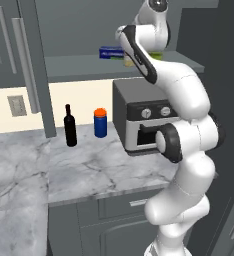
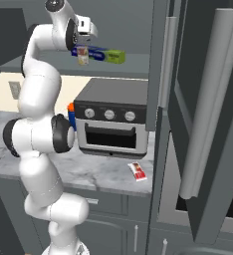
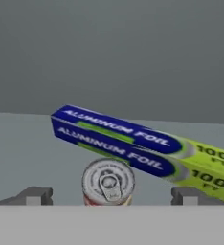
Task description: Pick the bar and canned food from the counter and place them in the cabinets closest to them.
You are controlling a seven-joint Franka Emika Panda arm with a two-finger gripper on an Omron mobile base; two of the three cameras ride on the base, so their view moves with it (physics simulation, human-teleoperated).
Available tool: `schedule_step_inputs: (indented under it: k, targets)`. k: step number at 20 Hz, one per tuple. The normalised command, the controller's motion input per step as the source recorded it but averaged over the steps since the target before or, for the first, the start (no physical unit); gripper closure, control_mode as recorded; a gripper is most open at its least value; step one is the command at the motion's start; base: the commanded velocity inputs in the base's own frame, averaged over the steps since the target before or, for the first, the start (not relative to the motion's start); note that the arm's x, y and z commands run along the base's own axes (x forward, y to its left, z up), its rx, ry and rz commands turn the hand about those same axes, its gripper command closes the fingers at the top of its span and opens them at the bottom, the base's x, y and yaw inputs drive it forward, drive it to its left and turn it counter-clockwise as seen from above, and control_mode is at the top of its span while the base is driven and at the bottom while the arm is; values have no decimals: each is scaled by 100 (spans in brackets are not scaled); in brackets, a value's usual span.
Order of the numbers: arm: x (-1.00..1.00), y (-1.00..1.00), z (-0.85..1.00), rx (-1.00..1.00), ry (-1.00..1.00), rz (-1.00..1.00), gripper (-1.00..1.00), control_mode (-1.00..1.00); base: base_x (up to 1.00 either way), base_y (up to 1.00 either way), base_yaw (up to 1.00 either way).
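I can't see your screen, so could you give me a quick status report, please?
Gripper open, above canned food on cabinet shelf. Bar on counter. Foil box right behind can.

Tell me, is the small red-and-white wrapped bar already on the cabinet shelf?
No, the bar lies on the marble counter before the toaster oven.

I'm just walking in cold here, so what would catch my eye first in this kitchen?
The white arm reaches up to the open cabinet shelf, its gripper open above a can standing on that shelf in front of a blue-and-green foil box. Below, a red-and-white bar lies on the marble counter before the toaster oven.
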Motion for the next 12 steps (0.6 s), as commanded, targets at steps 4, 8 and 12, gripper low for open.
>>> schedule_step_inputs:
  k: [4, 8, 12]
  targets:
    - [-97, -22, -41, 0, 0, 1, -100, -100, 0, 0, 0]
    - [-100, -26, -74, 0, 0, 1, -100, -100, 0, 0, 0]
    - [-100, -28, -42, 0, 0, 0, -100, -100, 0, 0, 0]
